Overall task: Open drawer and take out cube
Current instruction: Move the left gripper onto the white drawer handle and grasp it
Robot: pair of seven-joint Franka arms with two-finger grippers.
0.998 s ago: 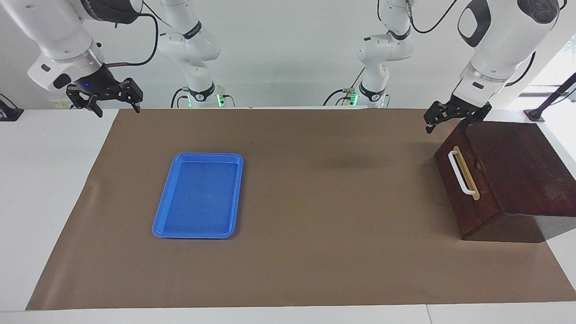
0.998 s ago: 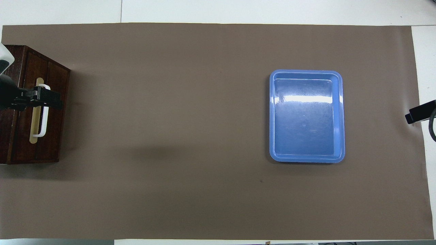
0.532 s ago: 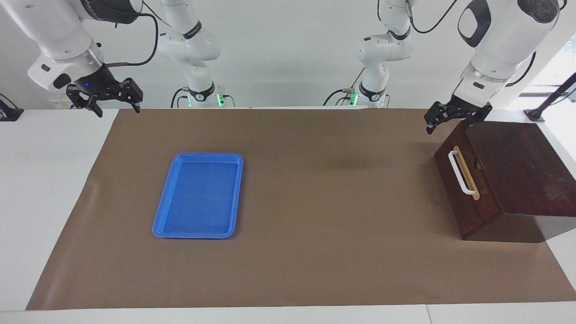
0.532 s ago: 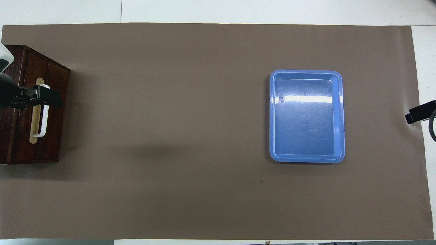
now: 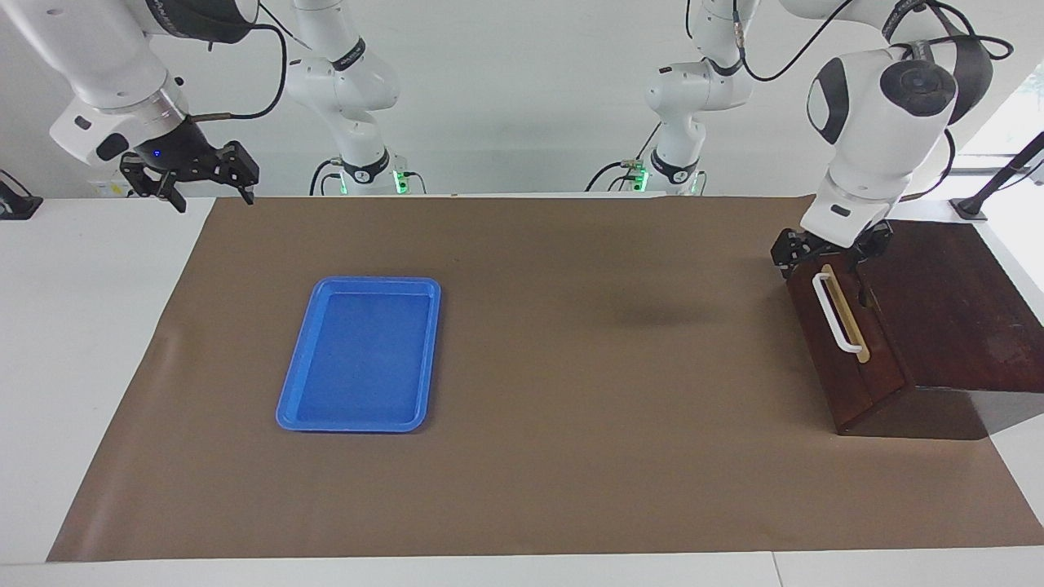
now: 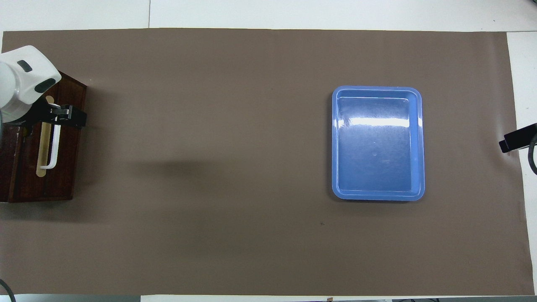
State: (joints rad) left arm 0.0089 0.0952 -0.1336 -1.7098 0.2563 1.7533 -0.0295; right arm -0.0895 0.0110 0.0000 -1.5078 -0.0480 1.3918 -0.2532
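Observation:
The drawer (image 5: 848,383) (image 6: 63,176) is shut in its dark reddish-brown wooden box at the left arm's end of the table. Its front carries a white bar handle (image 5: 838,319) (image 6: 54,147) on a tan strip. My left gripper (image 5: 822,259) (image 6: 56,117) hangs open low over the top front edge of the box. Its fingers are spread above the handle. The cube is hidden. My right gripper (image 5: 214,200) (image 6: 518,139) waits open in the air over the right arm's end of the table.
A blue tray (image 5: 351,425) (image 6: 377,89) with nothing in it lies on the brown mat (image 5: 571,367) toward the right arm's end. White tabletop borders the mat at both ends.
My left gripper has come down a little, still above the drawer's handle, and its wrist has turned over the box. The right arm has not moved.

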